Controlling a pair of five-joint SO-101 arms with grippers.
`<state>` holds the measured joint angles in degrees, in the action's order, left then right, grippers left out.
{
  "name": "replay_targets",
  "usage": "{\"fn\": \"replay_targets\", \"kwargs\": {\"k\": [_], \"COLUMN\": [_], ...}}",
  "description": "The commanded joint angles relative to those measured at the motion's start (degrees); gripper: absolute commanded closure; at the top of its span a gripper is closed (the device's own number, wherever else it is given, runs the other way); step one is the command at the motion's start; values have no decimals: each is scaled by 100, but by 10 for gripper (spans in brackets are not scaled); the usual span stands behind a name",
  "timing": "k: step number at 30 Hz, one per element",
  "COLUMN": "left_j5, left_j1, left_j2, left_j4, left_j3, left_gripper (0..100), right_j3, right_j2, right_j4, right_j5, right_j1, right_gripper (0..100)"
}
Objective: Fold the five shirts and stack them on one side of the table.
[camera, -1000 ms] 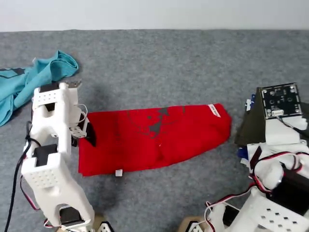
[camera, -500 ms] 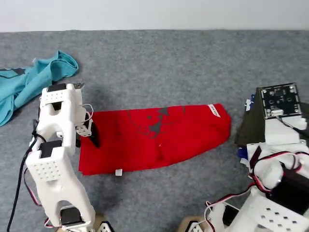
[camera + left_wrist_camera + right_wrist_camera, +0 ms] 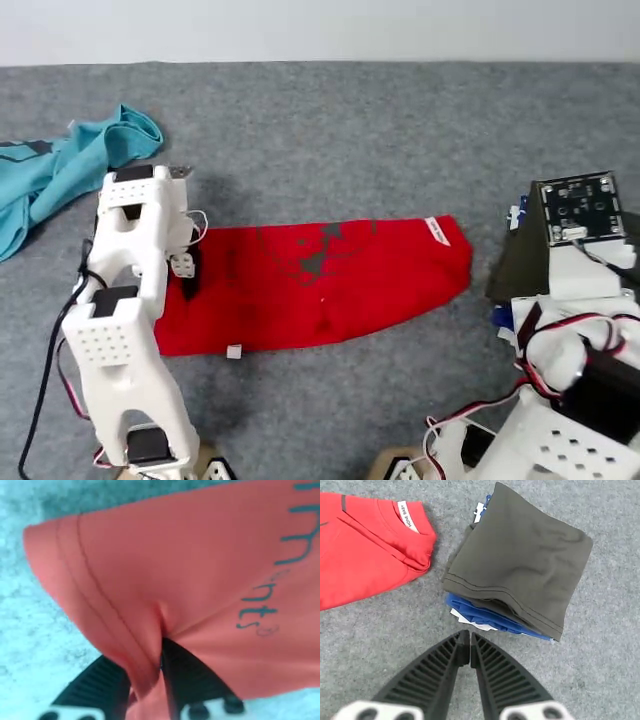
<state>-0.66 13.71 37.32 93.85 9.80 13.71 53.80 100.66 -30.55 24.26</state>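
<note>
Left pincer (image 3: 161, 656) clamped on the red shirt (image 3: 330, 285); right pincer (image 3: 470, 645) closed on nothing.
Red shirt lies as a long folded strip mid-table (image 3: 400, 130), and I have a fold of its hem pinched at the end by my left arm. Right fingers are pressed together over bare grey surface, near the folded dark olive shirt (image 3: 520, 570), which sits on a blue shirt (image 3: 485, 616). Teal shirt (image 3: 70, 165) is crumpled at the table's far left.

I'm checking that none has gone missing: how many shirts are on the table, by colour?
Red shirt: 1
Teal shirt: 1
Dark olive shirt: 1
Blue shirt: 1, beneath the olive one
White shirt: 1, just an edge showing beneath the blue
Total: 5
</note>
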Motion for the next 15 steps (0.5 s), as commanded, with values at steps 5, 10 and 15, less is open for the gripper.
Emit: {"fn": "replay_targets", "kwargs": {"k": [5, 10, 15], "left_j5": [835, 1240, 1213], "left_j1": [1495, 1749, 1503], "left_j2": [-211, -255, -519], "left_j4": [484, 659, 686], "left_j3": [1165, 1675, 1446], "left_gripper": [996, 996, 996], "right_j3": [-35, -26, -18], "right_j2": [75, 66, 66], "right_j4": [215, 207, 207], "right_j5": [-35, -35, -35], "right_j1": [4, -4, -13], "right_gripper": [983, 983, 983]}}
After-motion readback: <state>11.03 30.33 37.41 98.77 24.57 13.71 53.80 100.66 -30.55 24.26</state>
